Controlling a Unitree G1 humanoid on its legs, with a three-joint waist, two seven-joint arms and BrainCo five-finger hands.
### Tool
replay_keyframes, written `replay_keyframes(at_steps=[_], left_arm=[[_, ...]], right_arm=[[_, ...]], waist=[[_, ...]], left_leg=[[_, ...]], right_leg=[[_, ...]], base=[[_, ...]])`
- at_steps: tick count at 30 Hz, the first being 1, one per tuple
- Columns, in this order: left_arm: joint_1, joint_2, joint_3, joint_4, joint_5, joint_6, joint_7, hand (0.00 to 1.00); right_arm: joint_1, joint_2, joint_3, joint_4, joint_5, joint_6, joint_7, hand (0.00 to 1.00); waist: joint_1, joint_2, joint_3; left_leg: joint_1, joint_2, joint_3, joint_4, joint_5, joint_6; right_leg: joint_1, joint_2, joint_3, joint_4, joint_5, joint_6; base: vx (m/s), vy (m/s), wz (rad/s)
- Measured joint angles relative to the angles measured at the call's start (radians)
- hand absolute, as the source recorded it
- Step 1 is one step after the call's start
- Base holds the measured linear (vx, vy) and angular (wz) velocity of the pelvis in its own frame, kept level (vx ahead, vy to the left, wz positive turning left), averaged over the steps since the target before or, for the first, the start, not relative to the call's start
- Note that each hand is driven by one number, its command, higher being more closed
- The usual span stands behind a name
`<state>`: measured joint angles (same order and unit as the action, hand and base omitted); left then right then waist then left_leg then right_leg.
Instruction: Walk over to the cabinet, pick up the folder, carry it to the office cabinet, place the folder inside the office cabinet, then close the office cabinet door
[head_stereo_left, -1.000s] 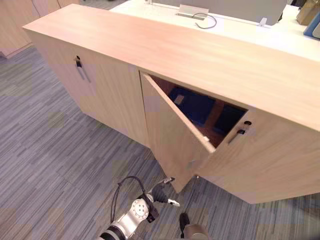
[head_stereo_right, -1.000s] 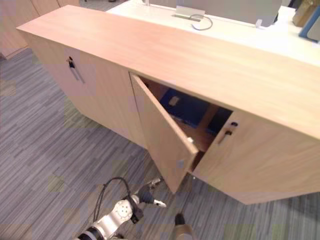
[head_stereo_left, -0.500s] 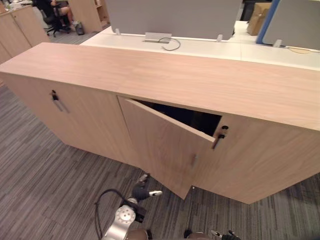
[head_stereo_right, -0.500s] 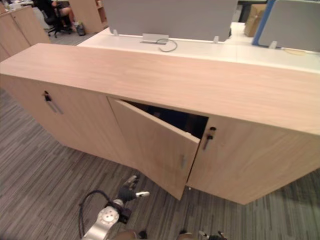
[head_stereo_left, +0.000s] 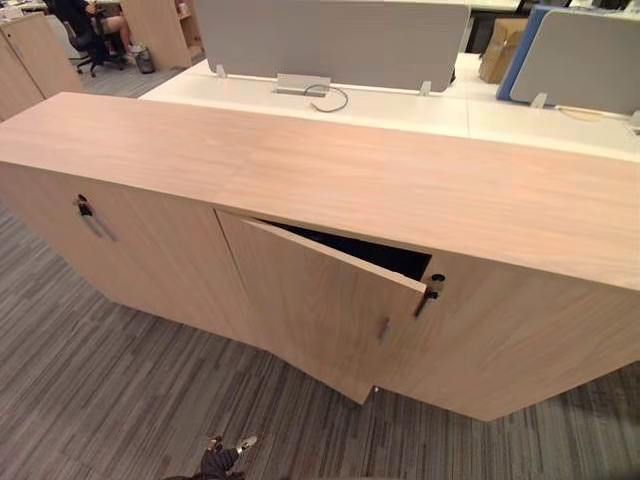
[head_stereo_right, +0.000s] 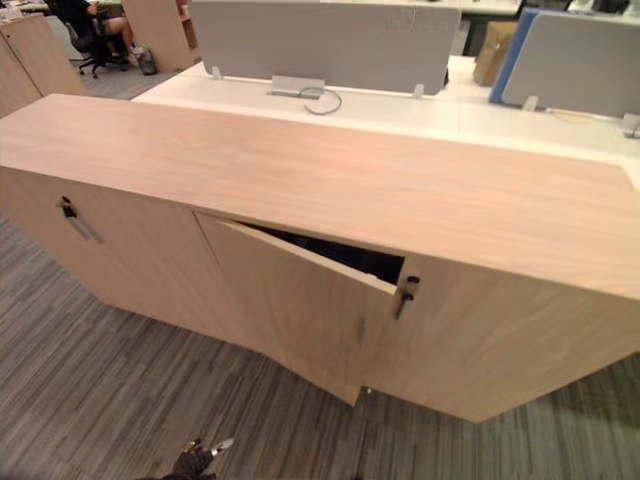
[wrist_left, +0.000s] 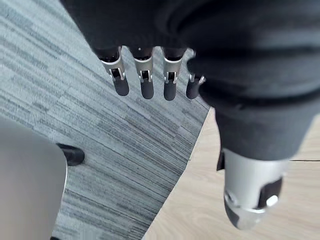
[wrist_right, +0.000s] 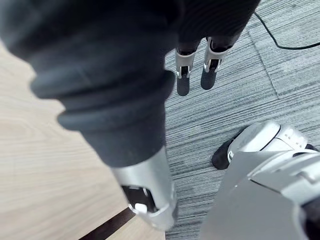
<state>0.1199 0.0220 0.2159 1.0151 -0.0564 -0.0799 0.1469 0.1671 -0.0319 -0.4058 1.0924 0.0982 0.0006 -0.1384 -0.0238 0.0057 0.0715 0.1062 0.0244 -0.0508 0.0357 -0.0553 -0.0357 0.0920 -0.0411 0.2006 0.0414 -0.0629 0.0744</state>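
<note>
The cabinet (head_stereo_left: 330, 180) stands ahead with its middle door (head_stereo_left: 310, 300) ajar, hinged on the left and swung out at its right edge. The gap behind it is too dark to tell what lies inside. Neither hand holds the folder, so I judge it is already in there and only the closing is left. The left hand (wrist_left: 145, 80) hangs low over the carpet (head_stereo_left: 120, 400) with its fingers straight and nothing in them. The right hand (wrist_right: 182, 80) is the same, fingers straight and empty above the carpet. Both are well short of the door. The door looks like a stiff, flat wooden panel that should swing lightly on its hinges, so it probably needs a push rather than a grip. The best place to press is the outer face near the free edge, around the small handle (head_stereo_left: 383, 328), where leverage is greatest. Pressing close to the hinge side would take more force for less travel. The face looks smooth and could let a fingertip slide, so flat fingers or the palm would suit better than a single tip. The free edge closes against the next door (head_stereo_left: 530, 330), whose key (head_stereo_left: 432, 291) sticks out just beside the gap. The pushing hand should stay on the face and clear of that seam, or fingers could be pinched or catch the key.
</note>
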Motion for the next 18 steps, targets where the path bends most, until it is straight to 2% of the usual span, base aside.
replay_keyframes(at_steps=[2, 8, 10, 12, 18], left_arm=[[0.002, -0.002, 0.040, 0.019, -0.086, 0.000, -0.059, 0.00], [0.007, -0.014, 0.102, 0.038, -0.172, 0.000, -0.091, 0.00], [0.007, -0.013, 0.102, 0.038, -0.164, 0.000, -0.094, 0.00], [0.003, -0.011, 0.091, 0.037, -0.110, 0.000, -0.094, 0.00], [-0.029, 0.023, -0.045, 0.047, 0.007, 0.000, -0.097, 0.00]], right_arm=[[0.004, 0.000, -0.007, 0.004, -0.001, 0.000, 0.009, 0.00], [0.007, -0.001, -0.007, 0.008, 0.014, 0.000, 0.019, 0.00], [0.006, -0.001, -0.007, 0.009, 0.026, 0.000, 0.019, 0.00], [0.006, -0.001, -0.007, 0.011, 0.038, 0.000, 0.019, 0.00], [0.004, -0.002, -0.003, 0.013, 0.039, 0.000, 0.019, 0.00]], waist=[[0.007, -0.003, -0.008], [0.015, -0.007, -0.010], [0.015, -0.007, -0.011], [0.015, -0.007, -0.011], [0.012, -0.008, -0.012]], left_leg=[[0.001, 0.000, 0.009, 0.000, -0.003, 0.001], [0.003, 0.001, 0.040, 0.000, -0.001, 0.005], [0.003, 0.003, 0.042, 0.000, 0.000, 0.004], [0.002, 0.006, 0.043, -0.008, 0.003, -0.001], [0.000, 0.015, 0.050, -0.013, 0.004, -0.004]], right_leg=[[-0.002, -0.001, 0.000, 0.000, 0.000, 0.000], [-0.008, -0.002, 0.007, -0.010, 0.009, -0.013], [-0.009, 0.000, 0.009, -0.017, 0.013, -0.017], [-0.010, 0.003, 0.010, -0.025, 0.019, -0.017], [-0.020, 0.013, 0.024, -0.036, 0.030, -0.018]], base=[[-0.01, 0.006, -0.10], [-0.07, 0.012, -0.15], [-0.08, 0.005, -0.06], [-0.07, 0.000, -0.02], [0.01, 0.002, -0.08]])
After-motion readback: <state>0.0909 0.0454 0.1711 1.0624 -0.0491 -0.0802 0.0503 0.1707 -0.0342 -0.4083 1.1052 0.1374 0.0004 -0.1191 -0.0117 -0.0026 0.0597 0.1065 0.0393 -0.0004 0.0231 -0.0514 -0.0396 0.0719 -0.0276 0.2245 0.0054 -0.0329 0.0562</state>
